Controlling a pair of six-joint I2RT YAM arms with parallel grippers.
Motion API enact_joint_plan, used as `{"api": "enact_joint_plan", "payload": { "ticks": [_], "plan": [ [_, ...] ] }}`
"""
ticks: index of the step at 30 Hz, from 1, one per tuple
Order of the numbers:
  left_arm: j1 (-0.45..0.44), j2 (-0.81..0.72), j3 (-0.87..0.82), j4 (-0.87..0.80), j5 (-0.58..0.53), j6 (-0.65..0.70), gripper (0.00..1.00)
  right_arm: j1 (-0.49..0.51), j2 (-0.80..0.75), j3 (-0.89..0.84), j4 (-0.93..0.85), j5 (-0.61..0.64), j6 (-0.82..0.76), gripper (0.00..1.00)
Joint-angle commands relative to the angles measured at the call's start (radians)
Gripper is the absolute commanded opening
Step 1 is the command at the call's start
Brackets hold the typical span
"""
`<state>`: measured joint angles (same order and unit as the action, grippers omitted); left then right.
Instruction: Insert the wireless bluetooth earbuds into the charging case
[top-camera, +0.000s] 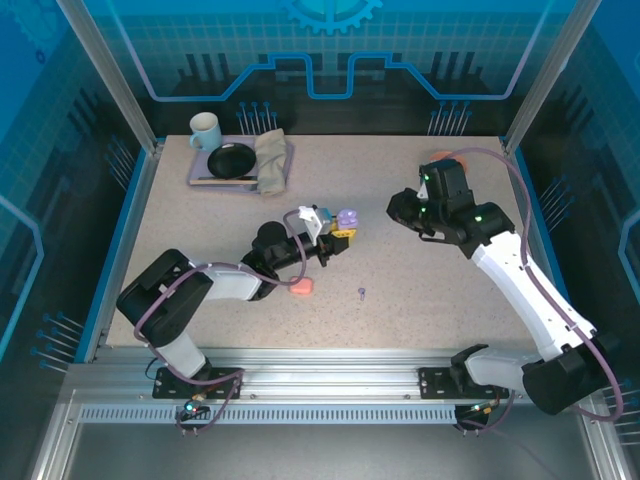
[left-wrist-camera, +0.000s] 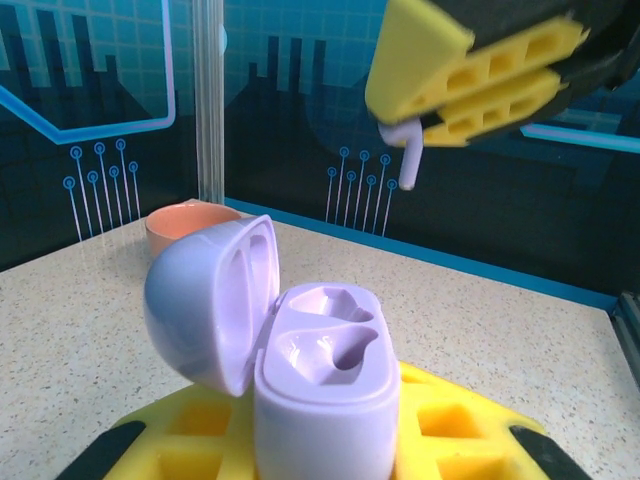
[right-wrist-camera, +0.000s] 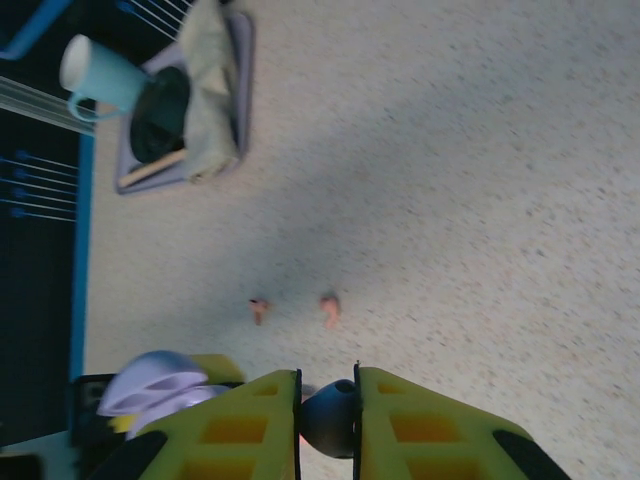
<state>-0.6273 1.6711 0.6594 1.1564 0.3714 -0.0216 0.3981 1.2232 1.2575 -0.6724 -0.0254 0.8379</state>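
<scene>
My left gripper (left-wrist-camera: 325, 445) is shut on the lilac charging case (left-wrist-camera: 325, 390), held upright with its lid (left-wrist-camera: 205, 300) swung open to the left and both sockets empty. In the top view that case (top-camera: 347, 217) sits at the left gripper (top-camera: 335, 230) mid-table. My right gripper (left-wrist-camera: 425, 112) hangs above and to the right of the case, shut on a lilac earbud (left-wrist-camera: 402, 152) with its stem pointing down. The earbud's head (right-wrist-camera: 330, 418) is pinched between the right gripper's yellow fingers (right-wrist-camera: 250, 430). Two salmon-pink earbuds (right-wrist-camera: 259, 309) (right-wrist-camera: 329, 308) lie on the table. A second lilac earbud (top-camera: 361, 293) lies near the front.
A pink case (top-camera: 301, 288) lies on the table beside the left arm. At the back left a tray (top-camera: 200, 180) holds a mug (top-camera: 205, 128), a dark dish and a folded cloth (top-camera: 272, 160). An orange bowl (top-camera: 447, 158) stands behind the right arm.
</scene>
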Motion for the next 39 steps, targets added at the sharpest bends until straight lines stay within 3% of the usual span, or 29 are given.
{"api": "enact_joint_plan", "payload": {
  "ticks": [1, 18, 39],
  "plan": [
    [0.009, 0.014, 0.043, 0.048, -0.001, -0.025, 0.00, -0.013, 0.010, 0.035, 0.069, -0.061, -0.007, 0.19],
    [0.008, 0.069, 0.133, 0.042, 0.000, -0.081, 0.00, 0.008, -0.006, -0.065, 0.349, -0.165, 0.009, 0.20],
    [0.010, 0.084, 0.165, 0.023, 0.004, -0.074, 0.00, 0.065, 0.004, -0.116, 0.354, -0.215, 0.007, 0.20]
  ]
}}
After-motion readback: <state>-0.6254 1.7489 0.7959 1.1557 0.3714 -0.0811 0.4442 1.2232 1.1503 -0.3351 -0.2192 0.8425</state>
